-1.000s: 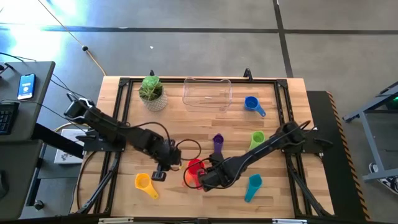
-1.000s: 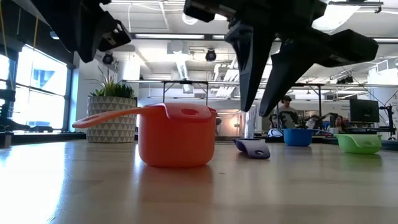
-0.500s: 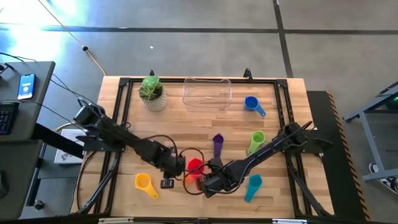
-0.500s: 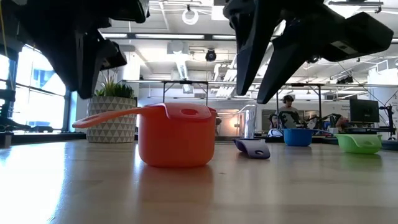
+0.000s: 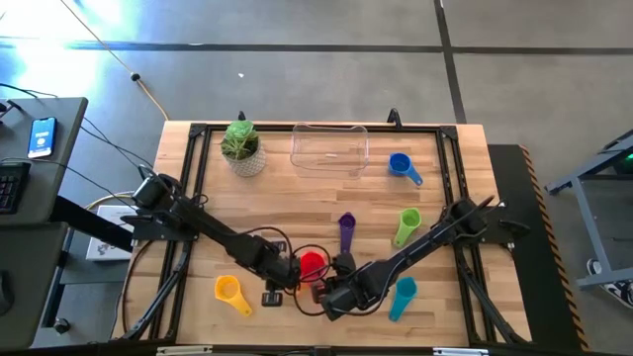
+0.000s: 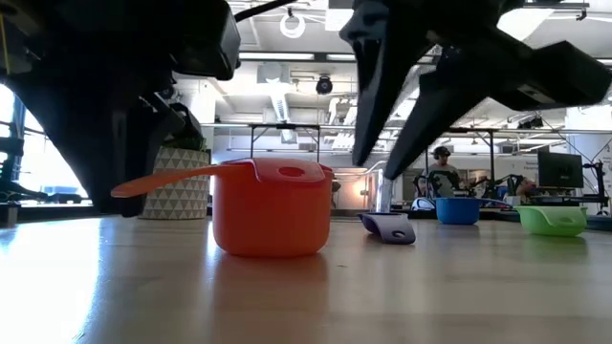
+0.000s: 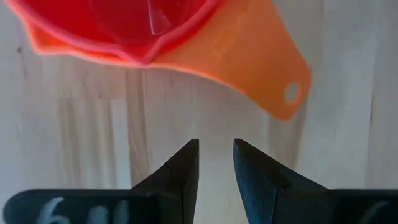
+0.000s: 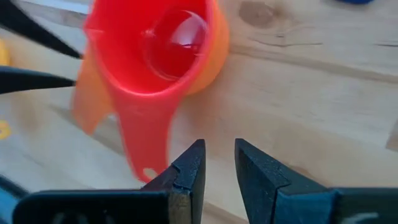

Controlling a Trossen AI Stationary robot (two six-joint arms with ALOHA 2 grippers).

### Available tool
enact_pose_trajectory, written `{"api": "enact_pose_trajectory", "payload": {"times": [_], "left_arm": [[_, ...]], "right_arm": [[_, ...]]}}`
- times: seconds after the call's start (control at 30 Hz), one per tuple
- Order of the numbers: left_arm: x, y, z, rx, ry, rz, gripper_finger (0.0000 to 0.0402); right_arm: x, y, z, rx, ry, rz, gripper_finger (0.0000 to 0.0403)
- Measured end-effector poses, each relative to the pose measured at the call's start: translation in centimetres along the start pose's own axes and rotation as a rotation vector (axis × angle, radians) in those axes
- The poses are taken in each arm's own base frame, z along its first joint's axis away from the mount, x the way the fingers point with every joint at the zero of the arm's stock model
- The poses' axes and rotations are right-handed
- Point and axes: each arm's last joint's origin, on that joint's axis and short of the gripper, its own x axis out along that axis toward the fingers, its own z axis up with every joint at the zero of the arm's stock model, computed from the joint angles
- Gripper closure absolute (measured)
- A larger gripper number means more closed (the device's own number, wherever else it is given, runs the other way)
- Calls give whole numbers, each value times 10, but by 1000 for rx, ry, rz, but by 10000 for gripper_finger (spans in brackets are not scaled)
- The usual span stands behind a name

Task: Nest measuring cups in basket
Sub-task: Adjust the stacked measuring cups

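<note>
A red measuring cup (image 5: 312,263) sits nested inside an orange one (image 6: 273,222) on the table's near middle. The orange handle (image 7: 273,78) sticks out toward my left gripper (image 7: 216,155), which hangs open just short of it, pointing down. My right gripper (image 8: 219,155) is open too, just on the cups' near-right side, with the red handle (image 8: 144,146) lying beside its fingers, not between them. Yellow (image 5: 228,291), teal (image 5: 401,297), green (image 5: 406,225), purple (image 5: 346,229) and blue (image 5: 401,165) cups lie scattered on the wood. The clear basket (image 5: 329,146) stands at the far edge.
A green plant in a white pot (image 5: 242,146) stands left of the basket. Black rails (image 5: 193,188) run along the table's left and right sides. Cables loop on the wood near my left arm (image 5: 259,242). In the low view, people and desks show far behind.
My left gripper has come down and moved toward the table's right and near edges, closing in on the orange handle. My right gripper has shifted slightly toward the near edge. The nested red and orange cups have stayed where they were.
</note>
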Motion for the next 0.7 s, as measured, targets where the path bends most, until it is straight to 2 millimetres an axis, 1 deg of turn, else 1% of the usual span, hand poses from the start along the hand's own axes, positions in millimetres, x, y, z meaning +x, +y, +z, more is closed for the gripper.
{"api": "enact_pose_trajectory", "payload": {"times": [0.23, 0.43, 0.7], "left_arm": [[2, 0, 1, -1, -6, -2, 312], [2, 0, 3, -1, -26, 1, 312], [2, 0, 4, 36, -38, 3, 312]], "right_arm": [[12, -4, -8, 23, -30, -18, 325], [28, -2, -13, 54, -18, 11, 324], [29, 3, -11, 75, -9, 48, 324]]}}
